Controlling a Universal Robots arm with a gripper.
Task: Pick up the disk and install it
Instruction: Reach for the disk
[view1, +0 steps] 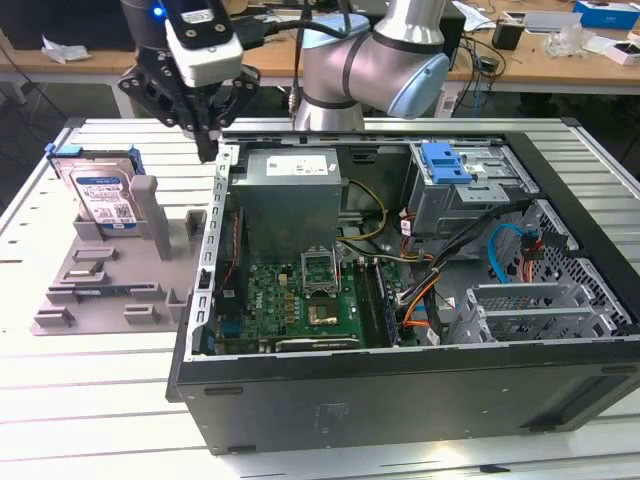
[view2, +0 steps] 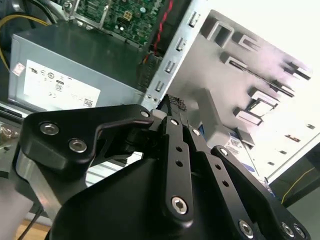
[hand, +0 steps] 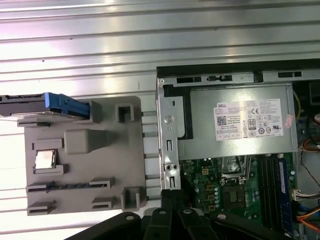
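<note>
Edges of the disk (view1: 101, 195) stood mostly free. It leaned upright in a slot at the far left corner of the grey fixture plate (view1: 110, 290), on the exterior view's left, with its top and left side open and a grey post just beside its right edge. Its face was flat silver metal with a white-and-blue label, rimmed by a blue plastic bracket; in the first wrist view the disk (hand: 25, 105) showed edge-on. The plate was matte moulded plastic with raised blocks and slots, lying on a ribbed aluminium table (view1: 90, 400). A narrow strip of slats separated it from the open black computer case (view1: 400, 385), where a boxy grey power supply (view1: 290, 195) and a green motherboard (view1: 310, 290) lay exposed. The gripper (view1: 207, 150) hung fingers-down over the case's left wall, right of the disk and apart from it. Its black fingers were pressed together on nothing, and the arm (view1: 370, 60) rose at the case's far side.
</note>
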